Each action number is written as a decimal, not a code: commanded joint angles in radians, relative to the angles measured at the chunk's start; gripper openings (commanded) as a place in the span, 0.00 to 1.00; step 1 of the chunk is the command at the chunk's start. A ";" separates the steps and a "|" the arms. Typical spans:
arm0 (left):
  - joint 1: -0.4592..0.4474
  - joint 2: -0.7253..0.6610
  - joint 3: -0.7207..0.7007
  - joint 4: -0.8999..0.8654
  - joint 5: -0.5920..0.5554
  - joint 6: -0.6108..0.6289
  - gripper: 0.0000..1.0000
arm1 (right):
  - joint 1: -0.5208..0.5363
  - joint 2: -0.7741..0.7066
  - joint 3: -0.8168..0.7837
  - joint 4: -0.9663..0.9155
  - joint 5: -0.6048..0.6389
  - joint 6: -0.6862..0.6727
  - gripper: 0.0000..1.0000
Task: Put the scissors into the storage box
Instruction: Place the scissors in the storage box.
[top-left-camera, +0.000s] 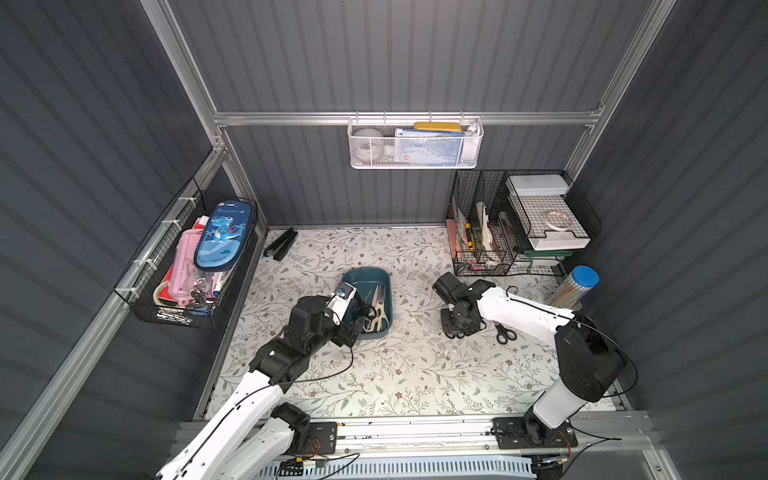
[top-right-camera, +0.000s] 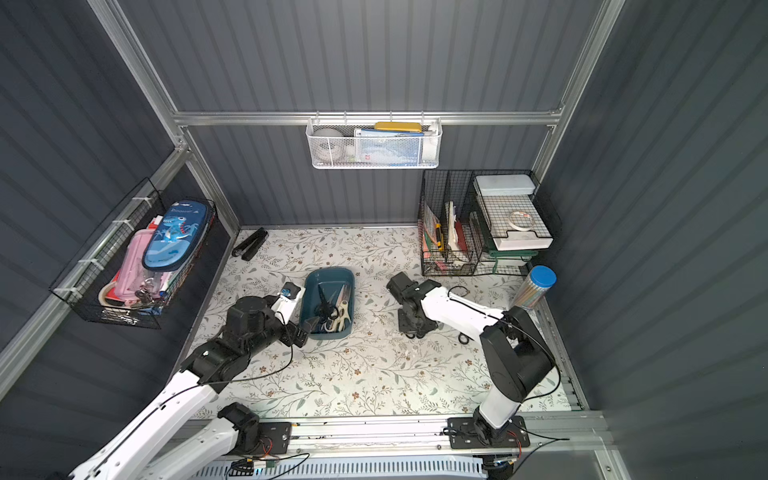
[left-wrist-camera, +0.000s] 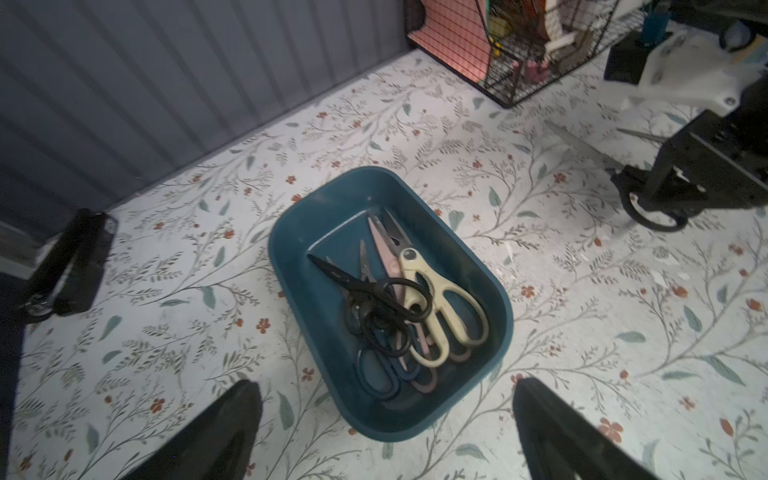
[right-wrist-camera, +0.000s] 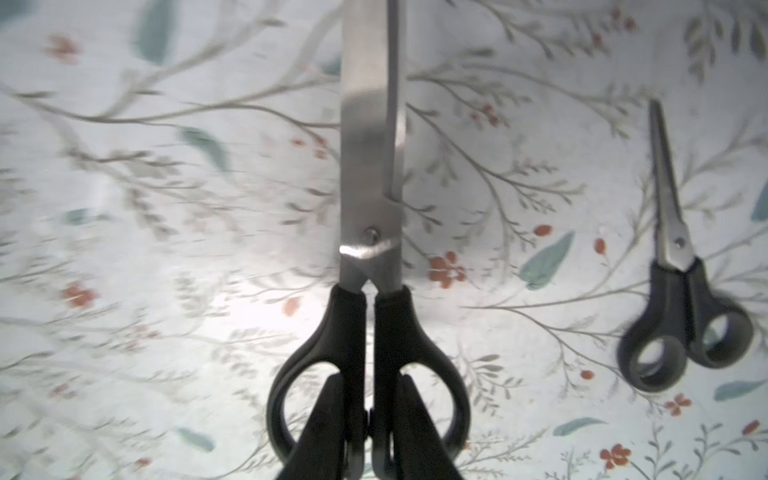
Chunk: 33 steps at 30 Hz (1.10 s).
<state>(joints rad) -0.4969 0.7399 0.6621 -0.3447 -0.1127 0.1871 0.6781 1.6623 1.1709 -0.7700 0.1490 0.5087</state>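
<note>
The scissors are split between table and box. Nearest the robot's side, a large black-handled pair (right-wrist-camera: 371, 208) is gripped by the right gripper (right-wrist-camera: 368, 428). Its jaws are closed hard on the two inner handle bars, with one finger set inside each loop. The blades are shut and point away from the wrist. Whether this pair has been raised off the floral table (top-left-camera: 399, 374) cannot be told. Just beside it a small black-handled pair (right-wrist-camera: 681, 291) lies flat on the table, ungripped, with its blades shut.

Across the table, the left gripper (left-wrist-camera: 386, 381) is held fully open and empty, poised at the near end of the storage box (left-wrist-camera: 291, 232). In the teal box several pairs are already piled: cream-handled and pink-handled shears, a dark-blue-handled pair and black-handled ones, handles toward the near end. Farther back, a black bar (top-left-camera: 282, 244) lies by the wall and a wire rack (top-left-camera: 482, 232) stands in the far corner; neither is involved.

The step in hand is judged to be the pick-up of the large pair, with the grasp made. Next, a lift and a carry across to the box are called for. The blades should be turned along the box's length so that the long pair fits within the walls, and the open left gripper should be kept clear. The small pair would then be left to fetch.
</note>
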 joint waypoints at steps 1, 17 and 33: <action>0.022 -0.022 -0.032 0.001 -0.122 -0.059 0.99 | 0.074 0.044 0.126 -0.019 -0.014 -0.064 0.14; 0.087 0.058 0.013 -0.052 -0.168 -0.059 0.99 | 0.159 0.599 0.866 0.016 -0.291 0.098 0.16; 0.098 0.085 0.019 -0.048 -0.098 -0.042 0.99 | 0.075 0.199 0.515 0.138 -0.177 0.032 0.48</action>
<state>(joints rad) -0.4049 0.8242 0.6537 -0.3866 -0.2539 0.1333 0.8116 2.0583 1.8481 -0.7074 -0.1066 0.5636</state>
